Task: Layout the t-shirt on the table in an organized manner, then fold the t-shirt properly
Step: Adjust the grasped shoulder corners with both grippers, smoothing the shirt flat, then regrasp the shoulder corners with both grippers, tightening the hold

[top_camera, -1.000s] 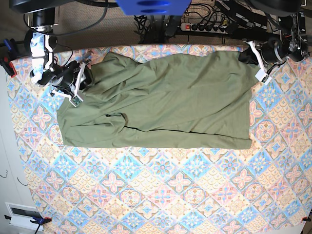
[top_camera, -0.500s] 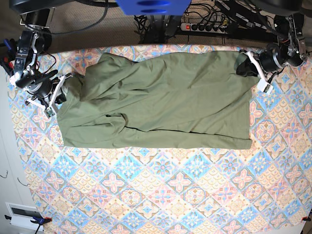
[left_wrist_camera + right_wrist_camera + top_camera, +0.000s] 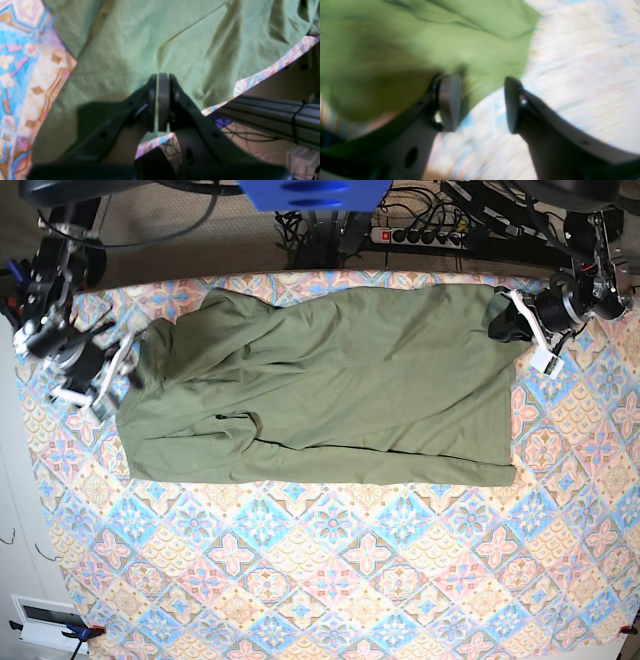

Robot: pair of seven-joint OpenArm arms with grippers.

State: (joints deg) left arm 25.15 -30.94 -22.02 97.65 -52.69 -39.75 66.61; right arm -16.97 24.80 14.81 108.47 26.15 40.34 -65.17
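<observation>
Patterned cloth in blue, pink and cream covers my counter [image 3: 330, 580], with a power strip [image 3: 425, 235] behind it; the t-shirt [image 3: 330, 385] lies spread across its far half. From the left wrist view, my left gripper [image 3: 158, 82] is clamped on the shirt's edge. The blurred right wrist view shows my right gripper [image 3: 482, 103] parted, holding nothing, beside the shirt.
</observation>
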